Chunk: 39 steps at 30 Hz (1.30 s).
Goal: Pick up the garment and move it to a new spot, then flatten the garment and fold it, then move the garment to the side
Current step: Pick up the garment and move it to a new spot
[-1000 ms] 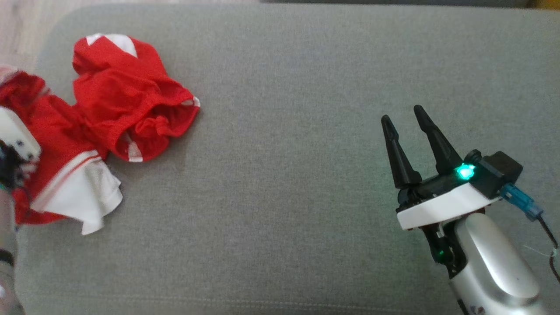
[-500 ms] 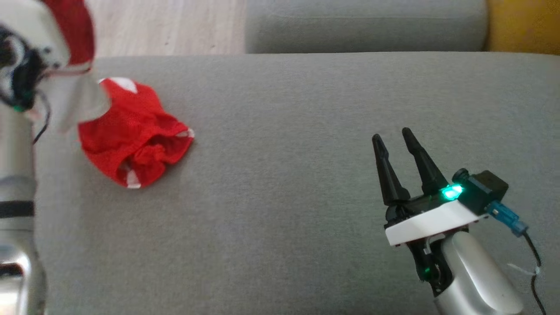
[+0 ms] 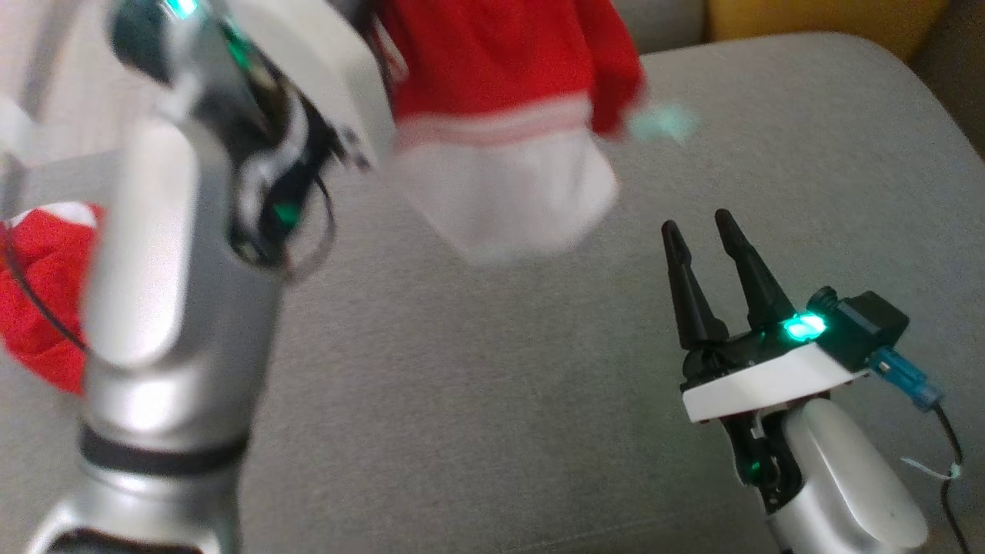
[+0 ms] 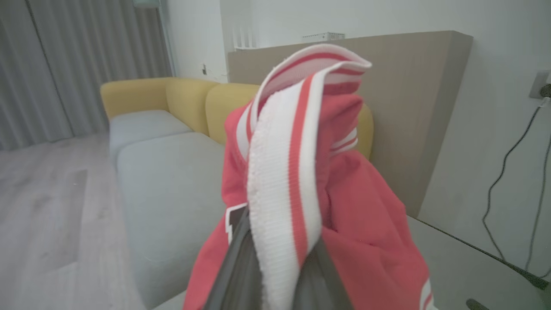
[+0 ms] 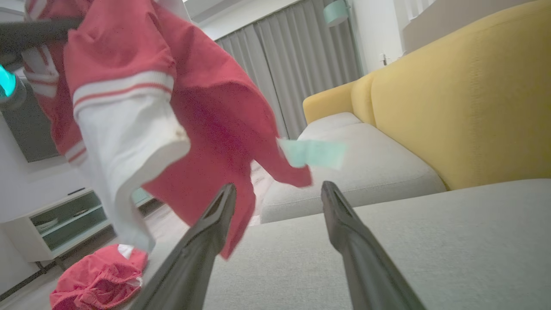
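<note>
A: Where's the garment (image 3: pixel 500 115) rn?
B: Up in the air, off the grey sofa cushion (image 3: pixel 500 385), hanging from the left gripper (image 4: pixel 277 275). Red, w/ a white sleeve & striped trim. Blurred in the head view.
A: What's the grip like?
B: In the left wrist view a white ribbed band w/ a red stripe runs up btwn the two dark fingers, and they're pinched together on it. The rest of the cloth drapes down either side of them.
A: And the right gripper (image 3: pixel 696 219)?
B: Lower right of the head view, low over the cushion. Fingers apart, nothing btwn them. The garment is above it & to its left, not touching. In the right wrist view the sleeve & red body hang beyond the fingertips, upper left.
A: Anything else?
B: A pale teal tag (image 3: pixel 666 123) sticks out at the garment's edge on the right gripper's side. A 2nd red piece (image 3: pixel 38 308) lies crumpled on the cushion at far left, partly behind the left arm (image 3: pixel 154 269). A yellow sofa back (image 5: pixel 452 107) stands beyond.
</note>
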Available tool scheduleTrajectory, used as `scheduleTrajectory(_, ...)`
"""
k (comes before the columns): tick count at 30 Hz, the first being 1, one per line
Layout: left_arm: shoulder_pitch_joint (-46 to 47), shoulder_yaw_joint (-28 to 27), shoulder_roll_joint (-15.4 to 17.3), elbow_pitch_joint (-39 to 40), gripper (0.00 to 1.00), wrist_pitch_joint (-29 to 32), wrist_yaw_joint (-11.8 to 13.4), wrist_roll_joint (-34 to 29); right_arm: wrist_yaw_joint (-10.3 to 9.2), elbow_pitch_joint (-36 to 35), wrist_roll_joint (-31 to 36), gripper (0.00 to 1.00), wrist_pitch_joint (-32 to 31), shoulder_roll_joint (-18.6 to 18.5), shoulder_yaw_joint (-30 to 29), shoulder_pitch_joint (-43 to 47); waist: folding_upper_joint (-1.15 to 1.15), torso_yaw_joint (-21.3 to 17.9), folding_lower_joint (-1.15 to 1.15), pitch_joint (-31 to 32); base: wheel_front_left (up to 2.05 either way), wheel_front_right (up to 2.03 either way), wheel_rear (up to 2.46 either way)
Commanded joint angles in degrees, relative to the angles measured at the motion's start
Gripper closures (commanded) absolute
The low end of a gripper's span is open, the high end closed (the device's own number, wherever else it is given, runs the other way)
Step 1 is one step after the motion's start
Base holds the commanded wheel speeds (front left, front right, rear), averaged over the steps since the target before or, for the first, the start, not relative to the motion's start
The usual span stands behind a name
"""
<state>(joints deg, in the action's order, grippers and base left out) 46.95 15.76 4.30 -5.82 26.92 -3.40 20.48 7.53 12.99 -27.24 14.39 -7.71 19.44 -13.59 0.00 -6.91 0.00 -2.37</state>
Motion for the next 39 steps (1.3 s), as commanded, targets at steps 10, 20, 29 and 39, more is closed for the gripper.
scheduleTrajectory(10,-13.8,4.2,-1.0,-13.3,1.00,-16.5,1.9,1.3,-0.04,-4.2,-1.2,0.00,0.6,-1.1,-0.1,-3.9,0.00,-7.5,0.00,-4.7,0.00,0.00,0.00)
scheduleTrajectory(20,-12.5,8.2,-1.4,-32.0,0.00,-26.7,1.2,3.1,-0.04,-3.1,-1.2,0.00,0.6,-2.3,-0.3,-3.6,0.00,-6.7,0.00,-4.7,0.00,0.00,0.00)
scheduleTrajectory(29,-9.8,8.4,0.7,-27.9,0.00,-30.7,1.1,5.3,-0.04,-1.8,-1.1,0.00,0.6,-3.3,-1.7,-2.0,0.00,-3.6,0.00,-1.1,0.00,0.00,0.00)
scheduleTrajectory(39,-24.2,0.5,9.1,-9.0,0.00,-36.2,9.8,5.8,-0.04,-2.6,-0.8,0.00,0.6,-3.8,-2.5,0.4,0.00,-1.6,0.00,0.8,0.00,0.00,0.00)
